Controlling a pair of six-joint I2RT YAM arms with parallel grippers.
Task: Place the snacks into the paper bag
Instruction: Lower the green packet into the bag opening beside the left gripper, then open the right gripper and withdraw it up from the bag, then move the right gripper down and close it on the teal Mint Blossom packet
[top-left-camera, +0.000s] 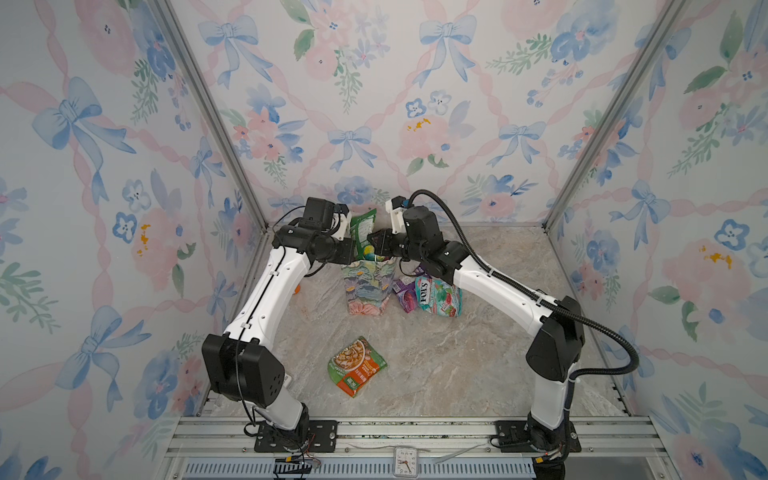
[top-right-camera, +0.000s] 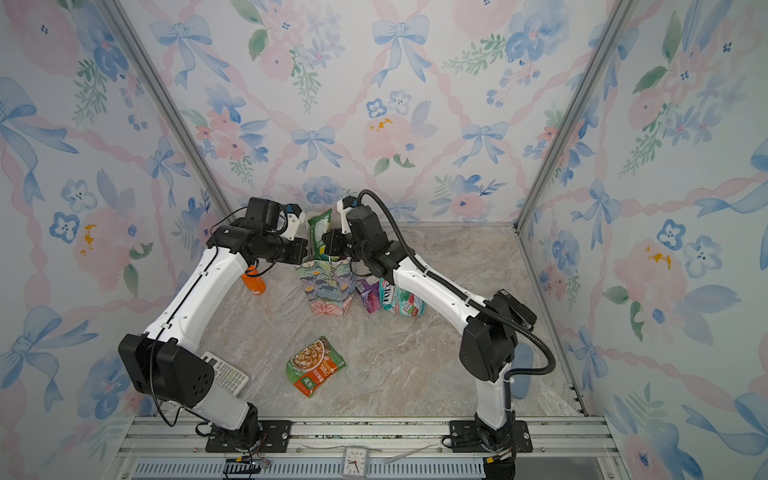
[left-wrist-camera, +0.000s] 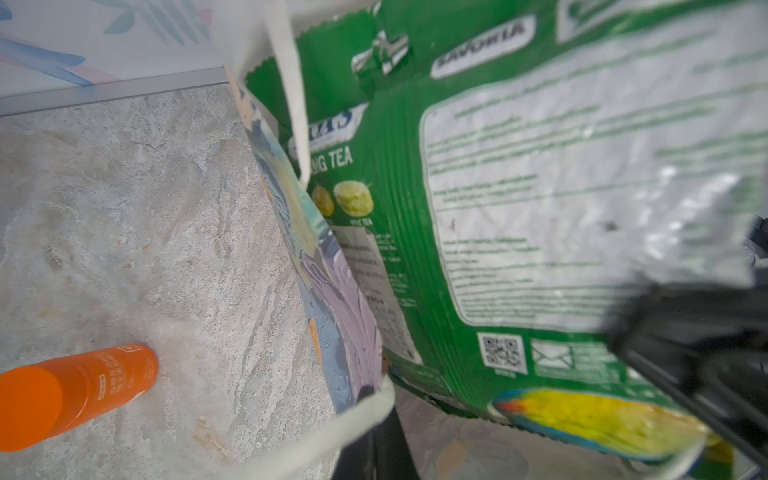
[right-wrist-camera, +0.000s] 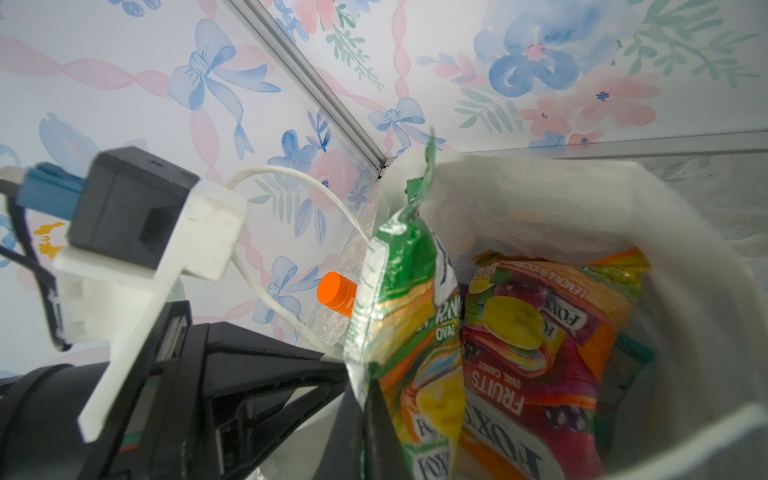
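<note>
Green glossy plastic packet (top-left-camera: 362, 230) stands upright, half in floral paper gift bag (top-left-camera: 368, 291), centre of both top views, long axis vertical. Left gripper (top-left-camera: 354, 254) pressed together at rim (probably pinching it); right gripper (top-left-camera: 375, 245) just right of packet, spread unreadable.

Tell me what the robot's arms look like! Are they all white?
Not all white! The left arm and right arm have long white shells with chunky black joints. The left hand and right hand are black. A ribbed black hose loops along the right arm; a thin black wire runs down the left.
</note>
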